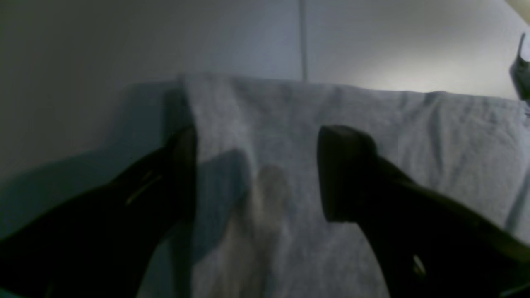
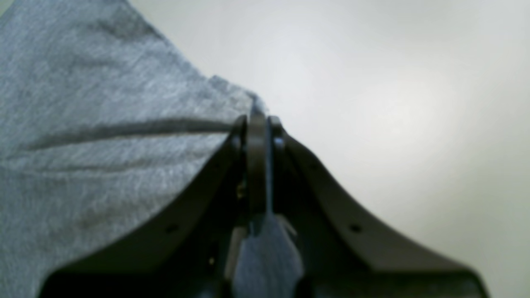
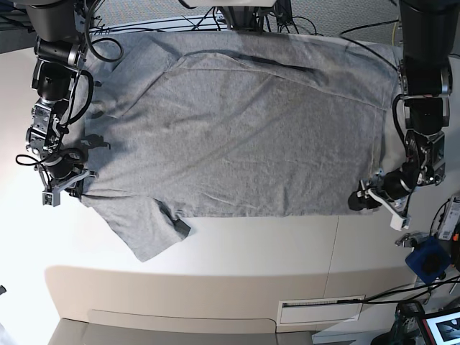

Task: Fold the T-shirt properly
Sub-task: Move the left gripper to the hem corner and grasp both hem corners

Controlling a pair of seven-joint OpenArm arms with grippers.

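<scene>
The T-shirt [image 3: 237, 122] lay spread plain side up across the white table [image 3: 237, 251], one sleeve hanging toward the front edge; only the base view showed that spread. The right wrist view showed the right gripper [image 2: 257, 124] closed tight on a pinched edge of grey cloth; the left wrist view showed the left gripper [image 1: 256, 165] spread wide over the shirt's edge, holding nothing.
</scene>
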